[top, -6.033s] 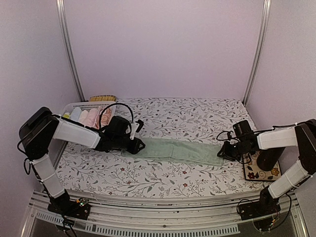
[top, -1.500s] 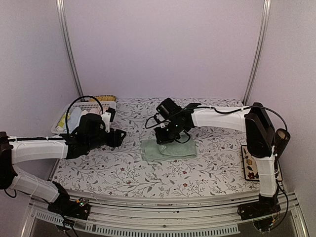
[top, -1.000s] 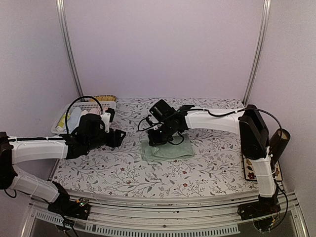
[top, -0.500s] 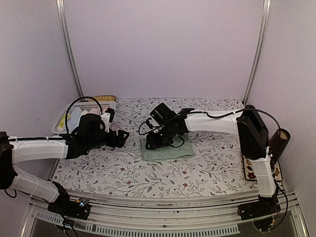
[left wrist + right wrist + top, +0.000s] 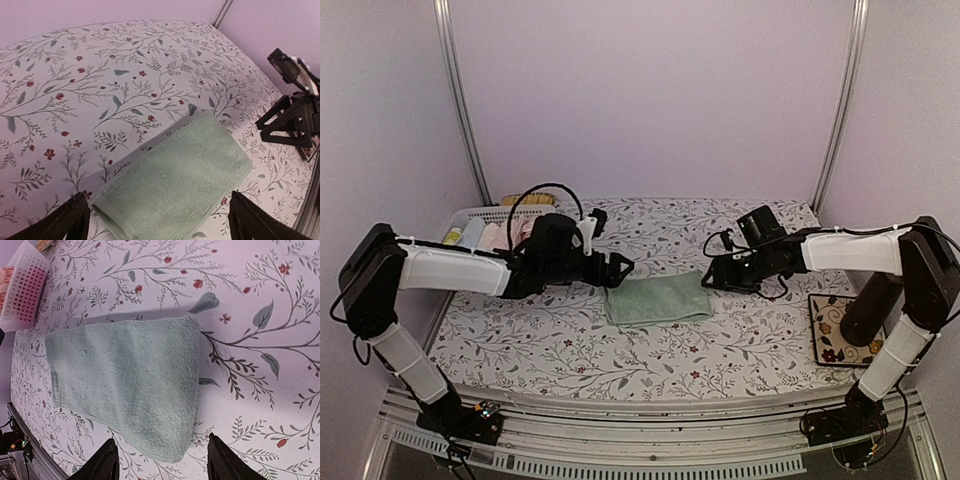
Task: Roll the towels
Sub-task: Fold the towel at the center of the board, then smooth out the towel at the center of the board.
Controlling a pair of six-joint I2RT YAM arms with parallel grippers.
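A pale mint green towel (image 5: 655, 298) lies folded flat in the middle of the table, also in the left wrist view (image 5: 175, 185) and the right wrist view (image 5: 125, 380). My left gripper (image 5: 618, 268) hovers open just off its left end, with the towel below and ahead of the spread fingers (image 5: 160, 225). Just off the towel's right end, my right gripper (image 5: 712, 275) is open and holds nothing (image 5: 162, 460). Several rolled towels, a salmon one (image 5: 510, 236) among them, sit in the basket.
A white lattice basket (image 5: 470, 214) stands at the back left, behind my left arm. A dark cylinder (image 5: 865, 310) stands on a small floral mat (image 5: 840, 347) at the right edge. The table has a floral cloth.
My right gripper let go of the towel, opened and drew back to the right. My left arm swung right to the towel's left end. The towel stays folded in half.
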